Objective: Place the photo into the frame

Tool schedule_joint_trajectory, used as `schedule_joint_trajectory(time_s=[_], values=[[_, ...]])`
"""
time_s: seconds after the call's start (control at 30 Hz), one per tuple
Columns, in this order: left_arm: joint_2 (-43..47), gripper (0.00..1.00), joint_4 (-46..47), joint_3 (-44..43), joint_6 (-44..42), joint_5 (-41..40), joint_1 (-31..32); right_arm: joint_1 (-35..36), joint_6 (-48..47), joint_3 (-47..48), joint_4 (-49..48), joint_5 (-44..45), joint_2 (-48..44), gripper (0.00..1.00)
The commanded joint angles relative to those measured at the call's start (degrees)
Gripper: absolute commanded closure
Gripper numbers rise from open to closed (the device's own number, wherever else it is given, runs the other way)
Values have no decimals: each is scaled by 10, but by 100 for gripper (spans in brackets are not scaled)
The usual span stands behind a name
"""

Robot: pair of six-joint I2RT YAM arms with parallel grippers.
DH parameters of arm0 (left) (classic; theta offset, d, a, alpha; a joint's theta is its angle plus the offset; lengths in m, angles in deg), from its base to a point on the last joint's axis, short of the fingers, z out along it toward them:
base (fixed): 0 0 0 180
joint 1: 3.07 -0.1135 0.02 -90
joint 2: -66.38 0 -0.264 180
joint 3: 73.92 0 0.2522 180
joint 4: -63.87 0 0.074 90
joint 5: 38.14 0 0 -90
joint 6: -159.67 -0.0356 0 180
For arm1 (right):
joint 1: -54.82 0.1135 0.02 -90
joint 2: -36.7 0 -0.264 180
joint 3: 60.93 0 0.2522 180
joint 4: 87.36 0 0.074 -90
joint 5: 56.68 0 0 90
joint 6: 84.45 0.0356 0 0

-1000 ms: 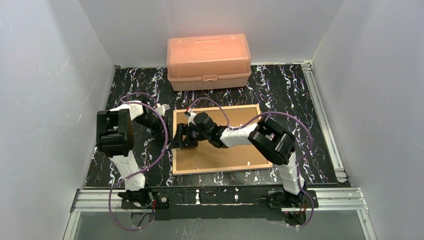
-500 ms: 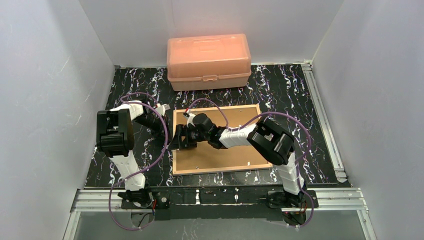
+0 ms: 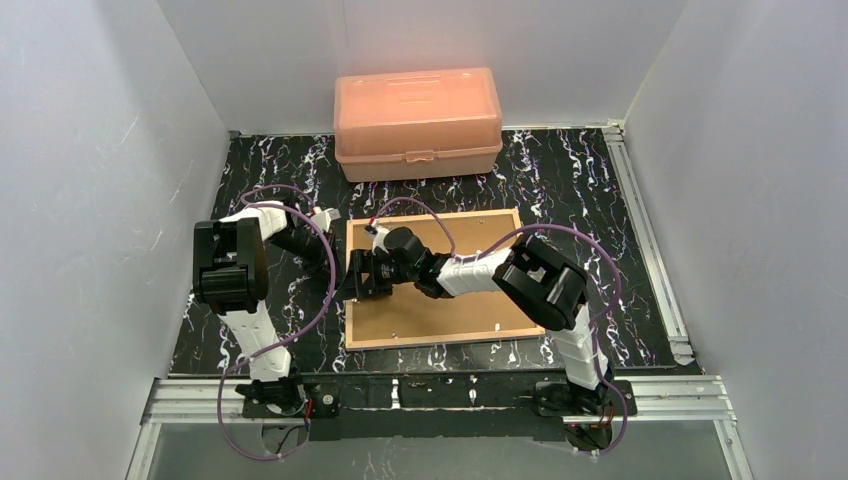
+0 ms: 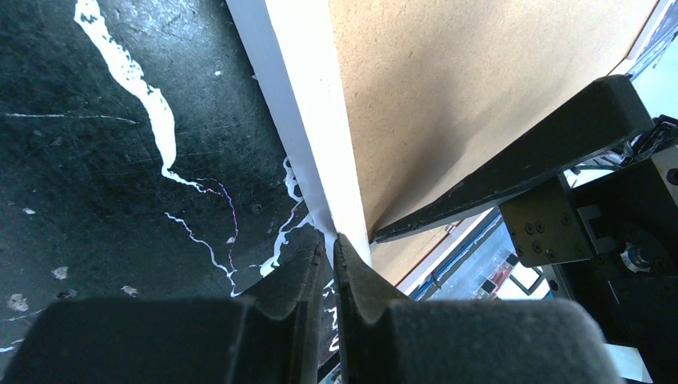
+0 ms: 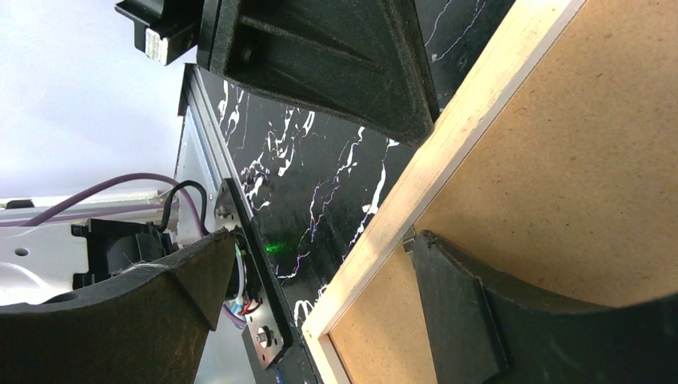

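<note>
The frame (image 3: 430, 214) lies back-up on the table, tan rails around a brown backing board (image 3: 455, 300). The photo is hidden. My left gripper (image 3: 336, 265) is at the frame's left rail (image 4: 320, 120). It is shut (image 4: 329, 240), its tips against the rail's white outer side, and nothing shows between them. My right gripper (image 3: 360, 280) stands open (image 5: 324, 240) astride the same rail (image 5: 448, 152). One of its fingers (image 5: 460, 308) rests on the backing board (image 5: 576, 160); the other finger (image 5: 120, 320) hangs outside the rail over the table.
An orange plastic box (image 3: 418, 122) stands shut at the back of the black marbled table (image 3: 560, 180). White walls close in left, right and behind. A metal rail (image 3: 645, 240) runs along the table's right edge.
My right gripper has edged slightly to the left over the frame's left rail. The left gripper and the frame have stayed put.
</note>
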Motion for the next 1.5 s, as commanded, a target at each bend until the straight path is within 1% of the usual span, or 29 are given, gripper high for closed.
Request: schedule_joint_trajectory(time_s=[0.0, 0.37, 0.53, 0.67, 0.77, 0.83, 0.93, 1.03, 1.07, 1.13, 1.2, 1.27, 1.37, 1.47], values=[[1, 93, 1, -11, -5, 1, 2, 9, 2, 20, -10, -25, 14, 10], [4, 93, 0, -9, -6, 0, 2, 10, -8, 36, -1, -38, 19, 10], [9, 93, -1, -8, -4, 4, 1, 9, -25, 48, 20, -34, 13, 9], [17, 93, -11, -9, -8, 3, 1, -3, -48, 63, 51, -18, -11, 7], [32, 93, -36, -14, -28, 3, -4, -26, -66, 58, 82, 2, -54, 5], [46, 93, -57, -17, -53, 3, -14, -51, -73, 39, 105, 24, -96, 1], [70, 92, -93, -13, -116, -15, -22, -108, -76, -24, 142, 72, -181, 1], [104, 92, -85, 24, -191, -76, -16, -189, -95, -78, 250, 173, -270, 1], [114, 92, -80, 39, -207, -103, -11, -214, -103, -92, 296, 212, -295, 1], [133, 92, -68, 67, -228, -132, 1, -267, -114, -121, 365, 272, -342, 1], [155, 92, -55, 93, -238, -155, 20, -312, -121, -155, 388, 314, -385, 1], [173, 92, -41, 114, -240, -178, 58, -349, -123, -185, 402, 351, -427, 1], [184, 92, -29, 128, -230, -200, 99, -405, -122, -225, 392, 350, -452, 1], [178, 92, -25, 128, -214, -205, 133, -436, -128, -247, 382, 338, -436, 1]])
